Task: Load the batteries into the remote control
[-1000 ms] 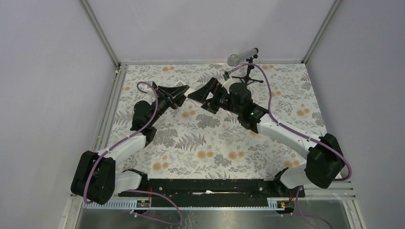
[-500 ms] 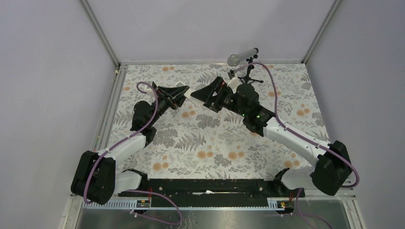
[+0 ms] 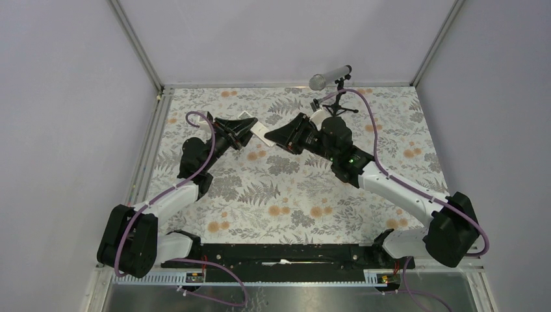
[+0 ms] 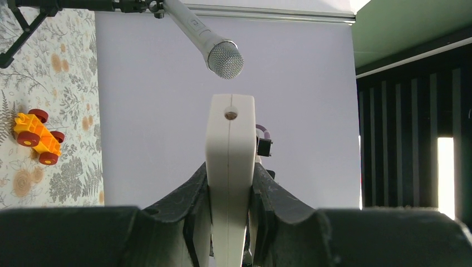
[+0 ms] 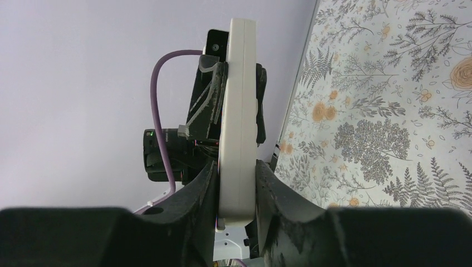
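The white remote control (image 3: 259, 132) hangs in the air above the far middle of the table, held between both arms. My left gripper (image 3: 249, 134) is shut on one end of it; in the left wrist view the remote (image 4: 230, 161) stands edge-on between the fingers of that gripper (image 4: 230, 222). My right gripper (image 3: 271, 135) is shut on the other end, both pads pressed against the remote's (image 5: 239, 128) flat sides at the right gripper (image 5: 237, 189). The left gripper (image 5: 229, 97) shows beyond it, clamping the far end. The batteries are out of view.
A microphone (image 3: 329, 73) on a small black tripod (image 3: 338, 106) stands at the table's far edge, just behind the right wrist. An orange toy car with red wheels (image 4: 37, 137) lies on the floral tablecloth. Grey walls enclose the table on three sides.
The right arm stayed almost in place, and its jaws, wide open before, closed onto the remote's free end. The left arm held still with the remote.
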`<control>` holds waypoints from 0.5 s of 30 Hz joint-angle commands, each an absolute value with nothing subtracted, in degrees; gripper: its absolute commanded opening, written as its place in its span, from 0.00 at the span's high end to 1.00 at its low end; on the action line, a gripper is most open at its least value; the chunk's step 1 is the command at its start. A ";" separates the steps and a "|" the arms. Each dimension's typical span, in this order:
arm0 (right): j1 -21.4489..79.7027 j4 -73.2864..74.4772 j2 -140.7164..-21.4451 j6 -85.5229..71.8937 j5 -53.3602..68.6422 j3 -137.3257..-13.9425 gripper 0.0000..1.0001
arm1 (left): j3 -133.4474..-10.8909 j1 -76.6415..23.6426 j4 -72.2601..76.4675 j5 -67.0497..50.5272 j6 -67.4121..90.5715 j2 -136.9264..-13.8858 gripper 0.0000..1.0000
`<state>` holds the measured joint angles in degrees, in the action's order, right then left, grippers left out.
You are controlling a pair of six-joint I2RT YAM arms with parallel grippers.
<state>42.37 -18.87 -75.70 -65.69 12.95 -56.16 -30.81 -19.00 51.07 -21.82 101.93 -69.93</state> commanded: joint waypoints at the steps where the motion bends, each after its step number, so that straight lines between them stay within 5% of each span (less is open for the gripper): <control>1: 42.19 -18.33 -77.65 -63.00 11.54 -56.60 0.75 | -32.03 -18.68 57.61 -22.18 103.04 -68.47 1.00; 15: 42.71 -20.77 -83.14 -58.89 8.00 -59.37 0.73 | -35.72 -22.65 55.65 -20.80 104.40 -66.45 1.00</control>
